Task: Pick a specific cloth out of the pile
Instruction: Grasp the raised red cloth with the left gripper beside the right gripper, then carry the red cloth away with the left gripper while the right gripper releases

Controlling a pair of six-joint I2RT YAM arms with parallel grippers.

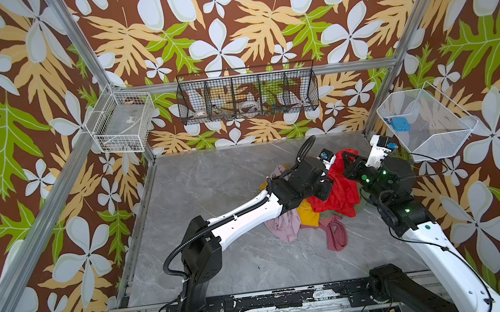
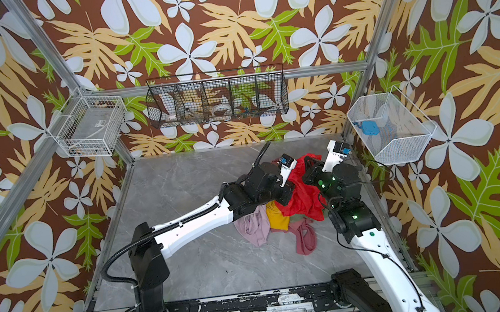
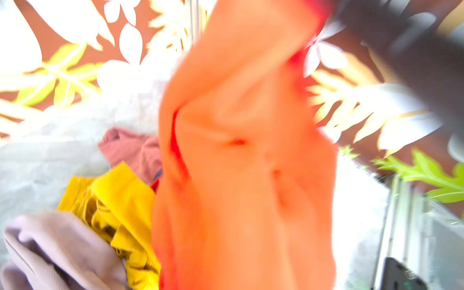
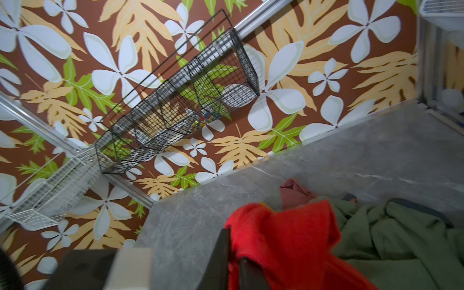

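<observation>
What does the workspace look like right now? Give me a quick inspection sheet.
Surface: grey marble table, bare around the pile.
Job's things: red cloth raised at its top between both arms, lower edge on the pile.
Clutter: a blue item in the white mesh basket, small items in the black wire basket.
Left jaws: shut on the cloth.
Right jaws: at the cloth's top edge, grip unclear.
Cables: black hose on the left arm, clear of the garments.
Surroundings: black wire basket, white wire basket, white mesh basket, flowered walls.
</observation>
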